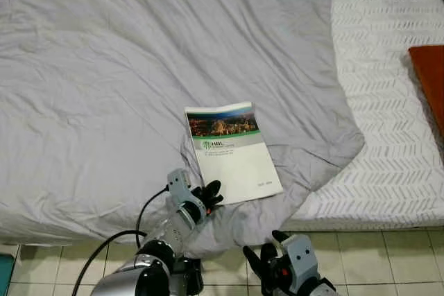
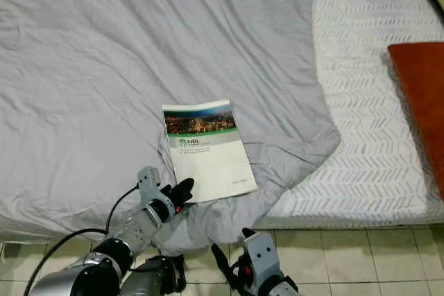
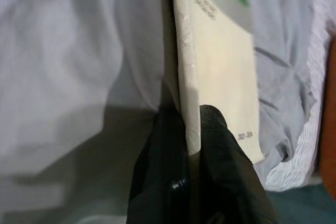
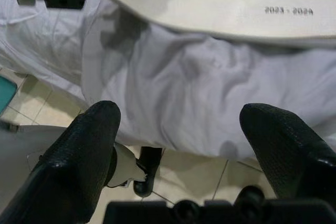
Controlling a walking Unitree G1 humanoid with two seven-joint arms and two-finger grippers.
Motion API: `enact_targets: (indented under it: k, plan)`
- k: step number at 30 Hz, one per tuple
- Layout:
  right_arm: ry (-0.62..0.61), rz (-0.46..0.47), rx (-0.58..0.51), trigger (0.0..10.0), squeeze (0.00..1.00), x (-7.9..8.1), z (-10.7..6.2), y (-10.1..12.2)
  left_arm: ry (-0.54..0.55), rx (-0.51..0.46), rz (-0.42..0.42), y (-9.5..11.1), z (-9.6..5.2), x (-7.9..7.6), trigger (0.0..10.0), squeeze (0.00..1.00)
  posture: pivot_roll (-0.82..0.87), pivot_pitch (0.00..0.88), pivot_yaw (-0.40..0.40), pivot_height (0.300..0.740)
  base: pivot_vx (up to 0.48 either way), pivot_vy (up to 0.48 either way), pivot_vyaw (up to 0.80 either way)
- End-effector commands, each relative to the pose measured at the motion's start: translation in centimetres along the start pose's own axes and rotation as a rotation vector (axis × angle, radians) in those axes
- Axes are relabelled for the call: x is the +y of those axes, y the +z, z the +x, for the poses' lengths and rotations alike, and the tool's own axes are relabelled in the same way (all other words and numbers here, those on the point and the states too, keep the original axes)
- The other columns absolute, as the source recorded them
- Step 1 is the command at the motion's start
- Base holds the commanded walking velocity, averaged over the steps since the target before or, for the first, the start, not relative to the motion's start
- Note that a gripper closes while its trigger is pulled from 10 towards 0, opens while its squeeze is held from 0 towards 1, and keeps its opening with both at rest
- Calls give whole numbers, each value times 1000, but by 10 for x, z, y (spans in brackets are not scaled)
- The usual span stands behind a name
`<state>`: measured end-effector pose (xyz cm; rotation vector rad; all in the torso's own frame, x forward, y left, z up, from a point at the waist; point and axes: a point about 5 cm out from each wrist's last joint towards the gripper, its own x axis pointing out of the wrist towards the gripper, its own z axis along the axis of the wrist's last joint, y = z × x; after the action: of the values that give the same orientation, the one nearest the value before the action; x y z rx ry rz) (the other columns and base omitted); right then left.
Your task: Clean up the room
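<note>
Your left gripper (image 1: 210, 193) pinches the booklet's (image 1: 232, 150) near-left corner on the grey duvet (image 1: 104, 88). Your right gripper (image 4: 178, 129) hangs spread over floor tiles (image 1: 374, 254); an orange cushion (image 1: 430, 77) lies far right.

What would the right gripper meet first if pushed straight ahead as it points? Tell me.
Probably the grey blanket draped over the bed edge: the open right gripper points at its folds, just below the booklet. Depth is hard to judge.

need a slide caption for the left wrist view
Left gripper pinching the booklet's near corner over the grey blanket.
</note>
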<state>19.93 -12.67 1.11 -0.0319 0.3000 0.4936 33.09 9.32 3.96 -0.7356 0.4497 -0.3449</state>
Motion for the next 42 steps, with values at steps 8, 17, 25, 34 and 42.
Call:
enact_targets:
  k: [8, 17, 25, 34, 42]
  plan:
    - [-84, 62, 13, 10000, 0, -11, 5, -4, -192, -125, 283, 64, -8, -9, 0, 0, -120, 302, 113, 740, 0, 0, 0]
    - [-156, 79, -29, 10000, 0, -30, 10, 8, -277, -29, 433, 48, -10, -16, 0, 0, -105, 255, 113, 740, 0, 0, 0]
    - [-139, 60, 10, 10000, 0, -28, 4, 2, -147, 23, 231, 15, -2, -8, 0, 0, -149, 308, 78, 740, 0, 0, 0]
    - [-117, 35, 31, 10000, 0, -26, -5, 2, 63, 21, 154, 3, -1, 5, 10000, 1000, -203, 355, 45, 740, 0, 0, 0]
    - [-107, 35, 61, 10000, 0, -21, -12, -3, 118, 13, 150, 5, -3, 10, 10000, 1000, -209, 362, 44, 740, 0, 0, 0]
